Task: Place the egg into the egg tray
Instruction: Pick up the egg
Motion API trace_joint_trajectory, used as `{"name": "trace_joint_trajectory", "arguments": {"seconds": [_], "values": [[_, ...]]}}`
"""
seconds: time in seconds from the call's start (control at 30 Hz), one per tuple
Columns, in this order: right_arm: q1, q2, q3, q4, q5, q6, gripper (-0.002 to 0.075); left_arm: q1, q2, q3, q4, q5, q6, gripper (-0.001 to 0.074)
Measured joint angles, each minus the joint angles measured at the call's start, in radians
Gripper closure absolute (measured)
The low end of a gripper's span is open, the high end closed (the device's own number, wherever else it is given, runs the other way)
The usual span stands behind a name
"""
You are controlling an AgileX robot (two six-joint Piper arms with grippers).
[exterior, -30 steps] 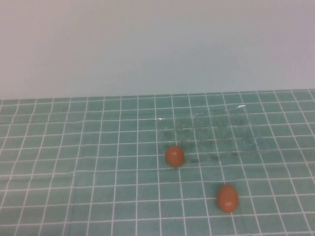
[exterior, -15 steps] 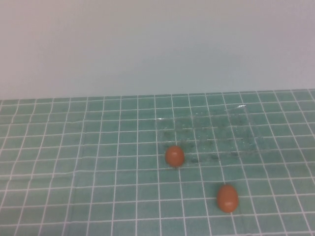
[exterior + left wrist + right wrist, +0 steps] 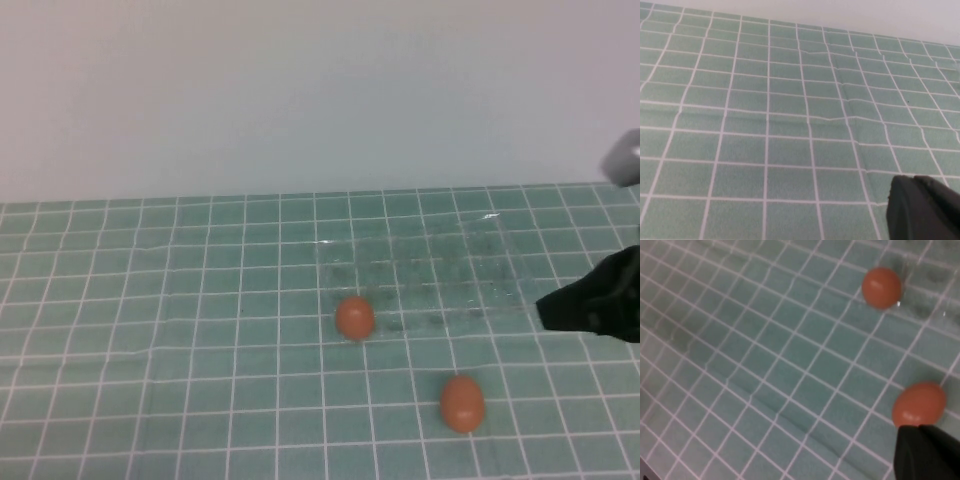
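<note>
Right gripper point(image 3: 590, 305) at right edge; left gripper point(image 3: 922, 210) raised.

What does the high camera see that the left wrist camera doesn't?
Of these two views, only the high view shows two eggs, one at the egg tray's near left corner and one nearer the robot, plus the right gripper coming in from the right edge. Only the left wrist view shows the left gripper, raised over bare mat. Both show the green checked mat.

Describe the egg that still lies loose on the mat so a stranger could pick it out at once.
Start at the green gridded mat and find the clear egg tray right of centre. One egg sits at the tray's near left corner; the loose egg lies nearer the robot, apart from the tray, on bare mat. The right pincer enters from the right; the left pincer is out of the high view.
</note>
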Motion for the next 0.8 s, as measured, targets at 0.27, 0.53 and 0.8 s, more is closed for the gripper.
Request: {"name": "trace_joint_trajectory", "arguments": {"seconds": [0.27,0.53,0.8], "values": [[0.193,0.189,-0.086,-0.313,-0.02,0.364,0.0727,0.0,0.0,0.0,0.0,0.0,0.0,0.0736],[0.303,0.326,-0.134,-0.569,-0.025,0.684,0.072,0.0,0.0,0.0,0.0,0.0,0.0,0.0736],[0.323,0.464,-0.205,-0.593,-0.038,0.805,0.0438,0.0,0.0,0.0,0.0,0.0,0.0,0.0736]]}}
